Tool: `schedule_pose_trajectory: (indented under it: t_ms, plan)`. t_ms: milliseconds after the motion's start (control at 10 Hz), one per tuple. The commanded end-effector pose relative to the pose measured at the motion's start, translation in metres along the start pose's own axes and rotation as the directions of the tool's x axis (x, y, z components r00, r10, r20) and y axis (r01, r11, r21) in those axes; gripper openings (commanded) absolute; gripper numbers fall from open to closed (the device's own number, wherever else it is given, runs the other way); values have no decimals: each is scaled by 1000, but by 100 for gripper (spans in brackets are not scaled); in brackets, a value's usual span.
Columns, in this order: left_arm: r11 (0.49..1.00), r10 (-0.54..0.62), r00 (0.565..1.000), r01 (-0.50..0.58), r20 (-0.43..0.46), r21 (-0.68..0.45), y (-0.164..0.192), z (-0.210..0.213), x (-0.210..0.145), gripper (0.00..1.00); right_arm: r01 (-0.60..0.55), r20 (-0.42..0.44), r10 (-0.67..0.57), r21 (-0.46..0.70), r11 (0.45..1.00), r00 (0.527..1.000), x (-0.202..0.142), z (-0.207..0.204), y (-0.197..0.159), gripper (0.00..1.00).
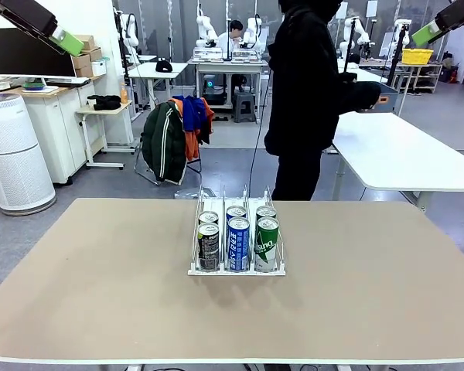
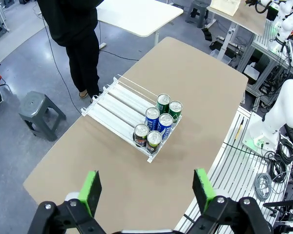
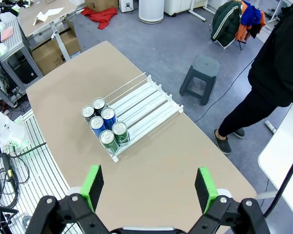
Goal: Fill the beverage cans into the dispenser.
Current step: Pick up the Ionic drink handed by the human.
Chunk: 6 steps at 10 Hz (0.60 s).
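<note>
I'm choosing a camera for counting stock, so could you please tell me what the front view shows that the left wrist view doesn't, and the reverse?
Front view: the side labels of the black-grey can, blue can and green can in the front row, plus a white air purifier.
Left wrist view: from above, all six silver can tops, the bare rear stretch of the rack, the right arm's white base and the open left gripper.
Both: the rack with cans two deep in three lanes, the tan table, and a person in black at the far side.
</note>
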<state>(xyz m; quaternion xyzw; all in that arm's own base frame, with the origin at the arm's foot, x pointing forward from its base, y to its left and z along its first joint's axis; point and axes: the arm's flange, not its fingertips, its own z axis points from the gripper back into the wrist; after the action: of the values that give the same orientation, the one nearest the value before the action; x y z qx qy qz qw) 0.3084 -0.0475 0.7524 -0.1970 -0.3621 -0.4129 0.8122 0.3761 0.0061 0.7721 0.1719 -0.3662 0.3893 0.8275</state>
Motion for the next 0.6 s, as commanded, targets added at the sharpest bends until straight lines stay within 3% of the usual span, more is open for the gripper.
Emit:
schedule_pose_trajectory:
  t_ms: [0,500]
  plan:
    - [1000,2,1000,-2,2,-4,-1,0,-1,100,1,-1,-1,2,1000,1000,-1,-1,0,100]
    - [1000,2,1000,-2,2,-4,-1,0,-1,100,1,-1,-1,2,1000,1000,-1,-1,0,100]
